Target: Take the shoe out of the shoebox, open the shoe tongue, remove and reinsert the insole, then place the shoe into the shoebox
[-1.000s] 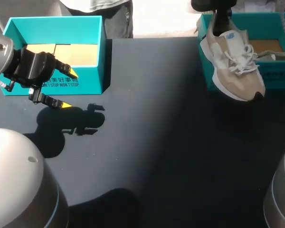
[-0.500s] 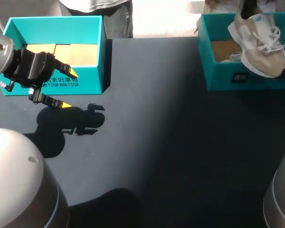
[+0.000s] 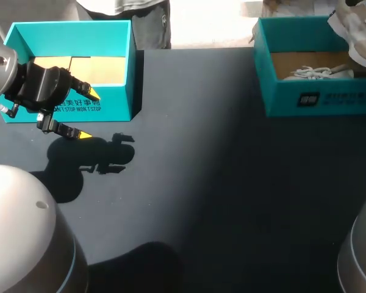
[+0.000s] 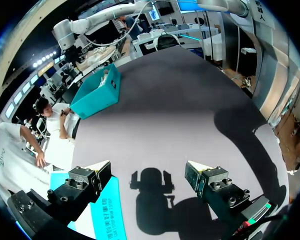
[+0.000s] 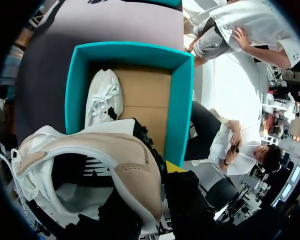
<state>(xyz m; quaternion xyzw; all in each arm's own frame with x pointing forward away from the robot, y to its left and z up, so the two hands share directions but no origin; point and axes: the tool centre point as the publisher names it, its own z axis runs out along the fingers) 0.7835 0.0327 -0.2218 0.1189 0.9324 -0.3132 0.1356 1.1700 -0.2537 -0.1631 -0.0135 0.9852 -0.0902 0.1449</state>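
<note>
The shoe (image 5: 125, 160) hangs in the air above the open shoebox (image 5: 75, 90), clear of its walls. The right fingers (image 5: 175, 166) pinch it near the rim of its opening. The shoe covers most of them, and only one yellow tip shows beside it.

It looks light, with a soft cloth upper and a stiffer sole. The padded rim at the heel is probably the firmest place to hold, since the tongue and insole will flop and bend. The loose laces could catch on the box wall.

A white shoe (image 5: 104, 102) lies in the shoebox, laces up.

The head view catches only part of the shoe (image 3: 363, 36) at its far right corner, over the shoebox (image 3: 329, 97), and none of the right fingers. The white shoe (image 3: 314, 72) shows there only in part. The right wrist view alone shows the grip.

The left fingers (image 3: 85, 134) are spread wide and hold nothing. They hover over the worktop (image 3: 232, 183) just beside a second box (image 3: 119, 104). The left wrist view shows the gap between those fingers (image 4: 92, 180) and their shadow below.
</note>
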